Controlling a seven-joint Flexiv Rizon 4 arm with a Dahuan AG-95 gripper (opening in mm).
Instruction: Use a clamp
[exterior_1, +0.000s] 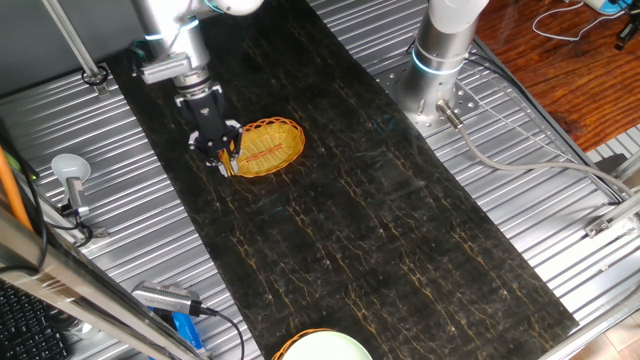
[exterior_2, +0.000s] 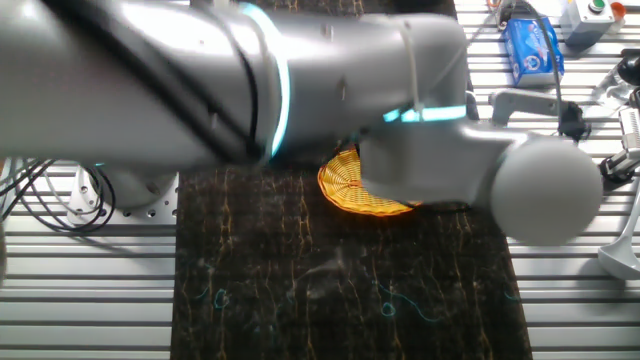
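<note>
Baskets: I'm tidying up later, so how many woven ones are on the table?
1 for certain: the basket lies on the dark mat beside the gripper. A woven rim at the bottom edge may be a second.

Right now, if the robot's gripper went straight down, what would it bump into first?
Probably the dark mat under the oval yellow-orange woven basket. The black two-finger gripper points down at its left edge, holding the rim. Depth is unclear.

Dark marbled mat (exterior_1: 400, 230) runs down the middle of the ribbed metal desk (exterior_1: 560, 240). Reddish wood floor (exterior_1: 560, 60) shows beyond the desk's far right corner.
</note>
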